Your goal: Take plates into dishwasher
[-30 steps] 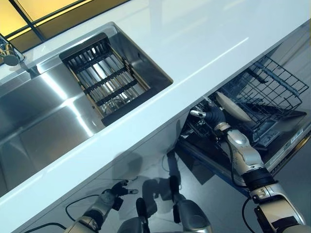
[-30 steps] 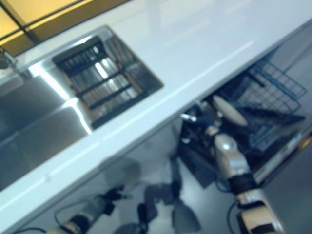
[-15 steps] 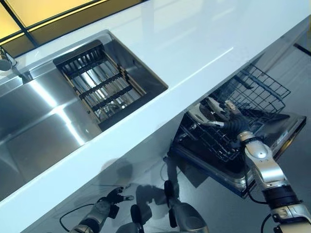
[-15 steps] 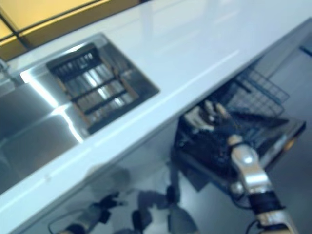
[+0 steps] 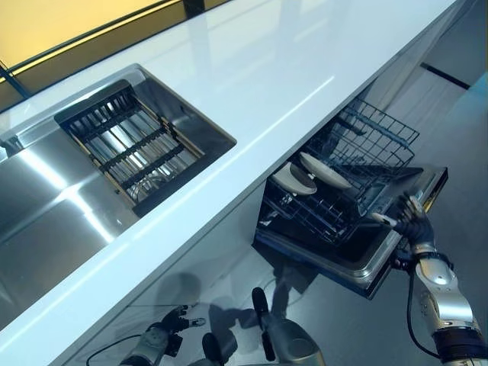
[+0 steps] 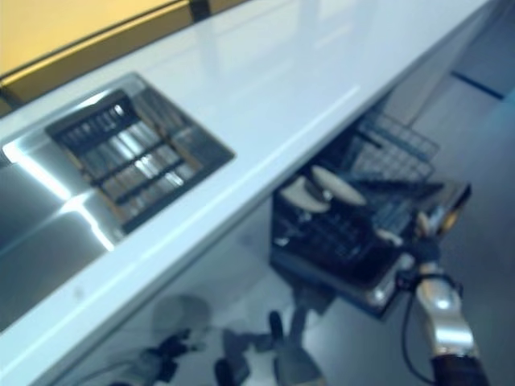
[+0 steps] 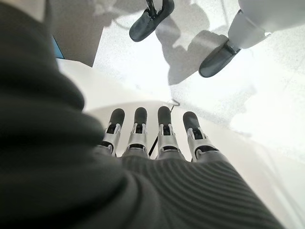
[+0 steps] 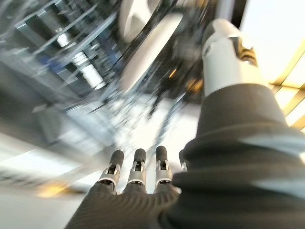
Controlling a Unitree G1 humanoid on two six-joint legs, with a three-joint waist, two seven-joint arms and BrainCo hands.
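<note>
Two plates stand on edge in the lower rack of the dishwasher, which is drawn out over the open door beneath the white counter. Right hand sits at the outer front corner of the rack and door, fingers straight and spread, holding nothing. Left hand hangs low near the floor, fingers relaxed and empty. Sink holds a dark drying rack with no plate visible in it. Judgement: loading appears complete, and the step in hand is likely drawing the empty right hand back from the rack. Recommended practice: draw the hand back slowly so the plates do not tip, and keep fingers clear of the wires.
</note>
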